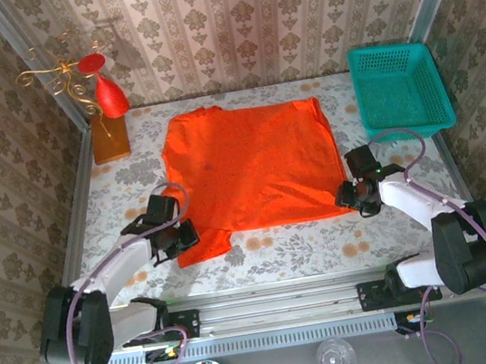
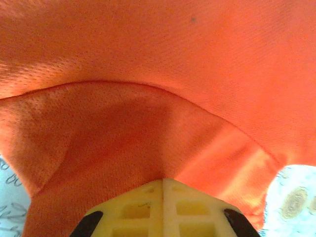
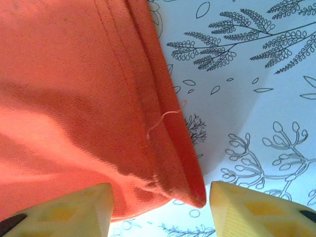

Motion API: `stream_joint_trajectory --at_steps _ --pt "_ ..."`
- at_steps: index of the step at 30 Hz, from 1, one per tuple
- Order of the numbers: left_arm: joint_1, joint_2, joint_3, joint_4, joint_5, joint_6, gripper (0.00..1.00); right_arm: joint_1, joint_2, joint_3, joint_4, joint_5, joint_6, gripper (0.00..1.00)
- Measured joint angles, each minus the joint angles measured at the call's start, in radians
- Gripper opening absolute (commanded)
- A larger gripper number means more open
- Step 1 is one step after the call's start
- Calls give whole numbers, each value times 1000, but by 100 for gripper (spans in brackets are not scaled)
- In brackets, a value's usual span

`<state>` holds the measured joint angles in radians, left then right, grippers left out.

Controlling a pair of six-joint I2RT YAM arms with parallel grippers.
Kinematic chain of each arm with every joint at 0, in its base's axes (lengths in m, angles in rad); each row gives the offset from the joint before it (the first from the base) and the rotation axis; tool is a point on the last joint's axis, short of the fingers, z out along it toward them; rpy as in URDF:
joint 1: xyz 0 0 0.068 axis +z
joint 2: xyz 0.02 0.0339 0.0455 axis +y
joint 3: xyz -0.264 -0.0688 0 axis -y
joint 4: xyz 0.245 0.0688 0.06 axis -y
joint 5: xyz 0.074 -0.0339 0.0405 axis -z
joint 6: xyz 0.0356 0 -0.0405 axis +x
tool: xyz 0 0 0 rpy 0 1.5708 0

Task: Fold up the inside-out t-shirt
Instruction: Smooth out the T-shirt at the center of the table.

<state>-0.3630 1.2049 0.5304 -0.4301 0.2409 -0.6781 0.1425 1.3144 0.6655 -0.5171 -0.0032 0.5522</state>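
The inside-out t-shirt (image 1: 254, 166) lies spread flat in the middle of the table, bright orange-red, with a sleeve sticking out at its near left. My left gripper (image 1: 178, 237) sits at that near-left sleeve. In the left wrist view its yellow fingers (image 2: 143, 207) are pressed together, shut on a pinch of the t-shirt (image 2: 148, 74). My right gripper (image 1: 355, 194) is at the shirt's near-right corner. In the right wrist view it (image 3: 160, 197) stands open, its fingers on either side of the hemmed corner (image 3: 190, 190), which lies on the table.
A teal basket (image 1: 399, 90) stands at the back right. A red wine glass hangs on a gold wire stand with a wooden base (image 1: 110, 138) at the back left. Patterned walls close in the table. Flowered tablecloth (image 3: 256, 98) shows right of the shirt.
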Motion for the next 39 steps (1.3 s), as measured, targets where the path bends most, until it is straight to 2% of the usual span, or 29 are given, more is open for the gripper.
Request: stream_joint_trajectory --at_steps 3,11,14,19,22,23,25,28,31,35,39 --pt "3 69 0 16 10 19 4 -31 7 -14 32 -35 -11 45" --pt "25 81 -7 64 38 28 4 -98 14 -26 92 -152 -41 37" --pt "42 81 -12 75 50 29 4 -115 23 -26 101 -187 -56 28" --pt "78 81 -19 85 71 40 4 -132 20 -26 87 -221 -53 4" --pt "90 81 -20 87 79 45 4 -138 -4 -26 54 -222 -32 0" --pt "94 81 -20 87 79 46 4 -141 -14 -26 46 -221 -25 1" --pt "101 80 -20 86 81 47 4 -147 -38 -26 20 -216 -5 15" --pt "107 76 -20 78 80 50 5 -152 -53 -34 -2 -184 34 29" --pt "111 69 -20 64 77 52 5 -153 -50 -48 -34 -138 60 35" --pt "111 51 -20 39 76 55 6 -154 -66 -50 -69 -102 79 40" --pt "111 16 -20 2 73 58 6 -152 -178 -49 -90 -106 81 41"
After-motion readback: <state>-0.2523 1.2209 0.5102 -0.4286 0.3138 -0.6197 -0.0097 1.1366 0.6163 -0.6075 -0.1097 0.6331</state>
